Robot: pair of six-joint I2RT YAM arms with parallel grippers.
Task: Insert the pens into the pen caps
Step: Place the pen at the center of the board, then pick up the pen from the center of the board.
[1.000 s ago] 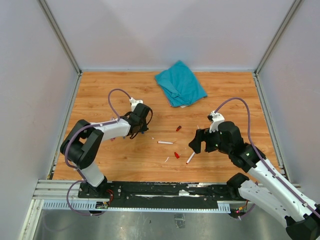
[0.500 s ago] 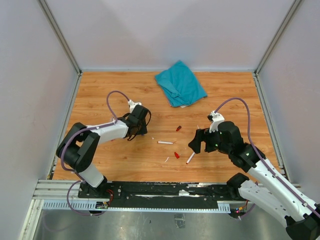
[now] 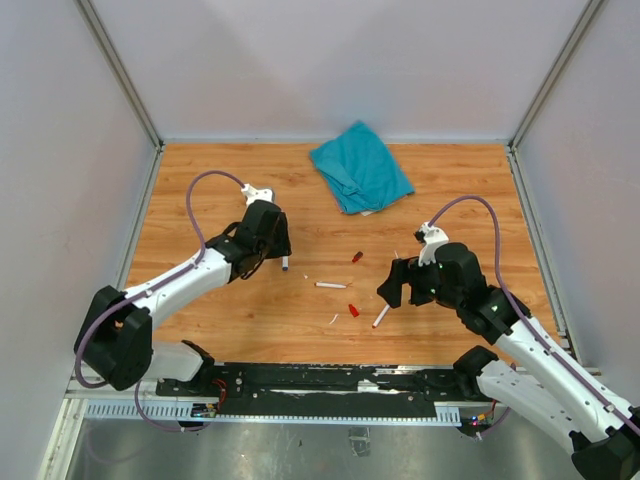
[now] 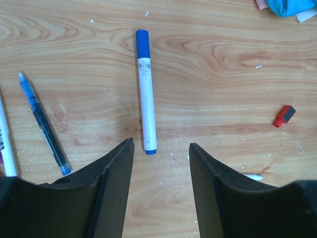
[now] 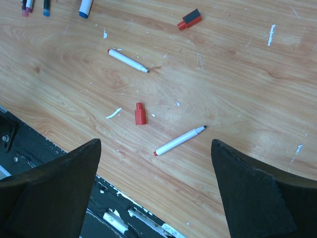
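**Top external to wrists: blue pen looks capped, red ones wait**

Top external: the left gripper (image 3: 281,258) hovers beside the blue pen (image 3: 285,265); the right gripper (image 3: 388,291) hangs near the red cap (image 3: 353,311).

Left wrist: jaws apart, empty.

Right wrist: jaws wide, empty. Next, I think, it must grasp the uncapped pen (image 5: 179,141).

A white-barrelled pen (image 4: 147,99) wearing a blue cap lies flat on the counter (image 4: 223,54), with a blue plug at its uncapped end. Left of it and well apart, a thinner blue pen (image 4: 43,125) lies at a slant. Nearer the middle, a red-tipped pen (image 5: 127,60) and a dark-tipped pen (image 5: 179,141) lie uncapped, a red cap (image 5: 140,114) loose between them. A second red cap (image 5: 189,19), dark at one end, lies on its side farther off.
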